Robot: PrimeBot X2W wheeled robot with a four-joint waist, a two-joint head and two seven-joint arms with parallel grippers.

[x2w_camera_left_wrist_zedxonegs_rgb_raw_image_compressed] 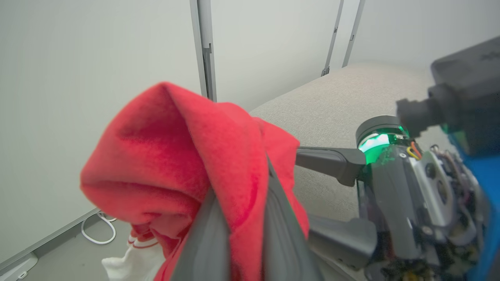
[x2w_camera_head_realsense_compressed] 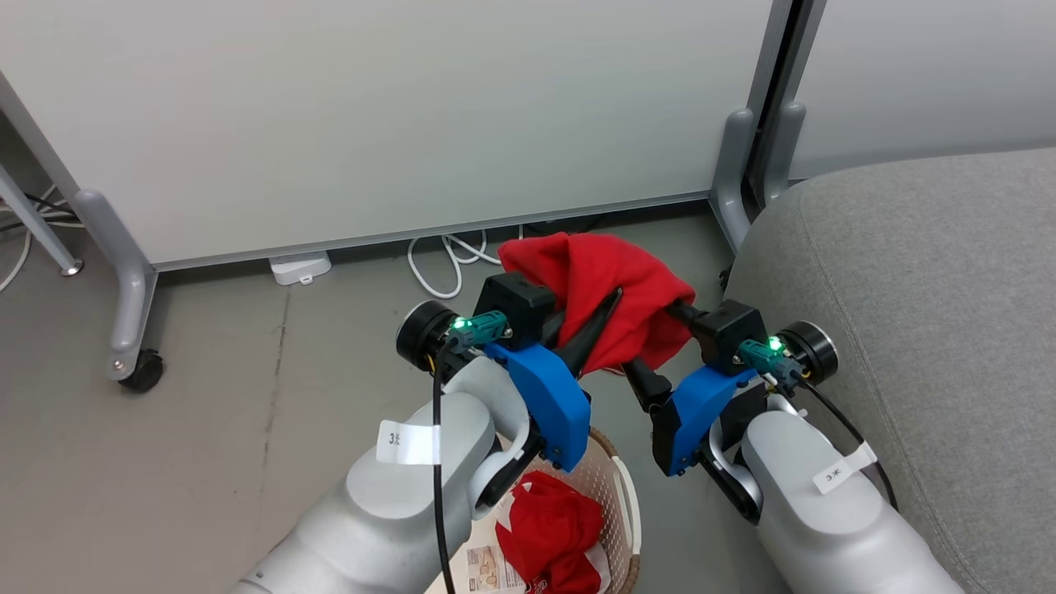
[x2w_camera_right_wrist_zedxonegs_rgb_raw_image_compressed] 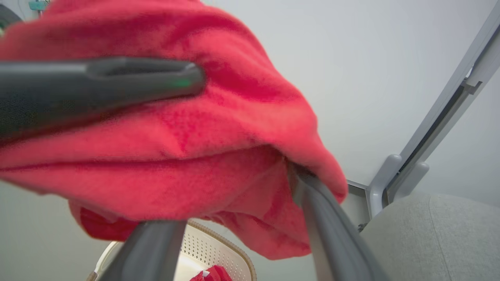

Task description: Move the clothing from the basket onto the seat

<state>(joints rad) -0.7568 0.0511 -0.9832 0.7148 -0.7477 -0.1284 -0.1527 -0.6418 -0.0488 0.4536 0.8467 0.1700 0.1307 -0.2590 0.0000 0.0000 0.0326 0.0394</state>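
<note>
Basket [x2w_camera_head_realsense_compressed: 615, 487] mostly hidden behind left forearm [x2w_camera_head_realsense_compressed: 412, 495], cut by bottom edge, same for second garment [x2w_camera_head_realsense_compressed: 549, 528] inside. Label [x2w_camera_head_realsense_compressed: 487, 569] print too small to read. Right claw [x2w_camera_right_wrist_zedxonegs_rgb_raw_image_compressed: 230, 201] fingertips buried under lifted garment [x2w_camera_head_realsense_compressed: 610, 289]. Seat [x2w_camera_head_realsense_compressed: 907, 289] cropped at right edge. Dark finger [x2w_camera_right_wrist_zedxonegs_rgb_raw_image_compressed: 97, 82] near right wrist lens blurred.

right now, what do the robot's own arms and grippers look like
Pale grey rounded left forearm and right forearm, each with a white tag and black cable. The left gripper and right gripper have blue housings, black blocks, green lights and long dark tapered fingers.
</note>
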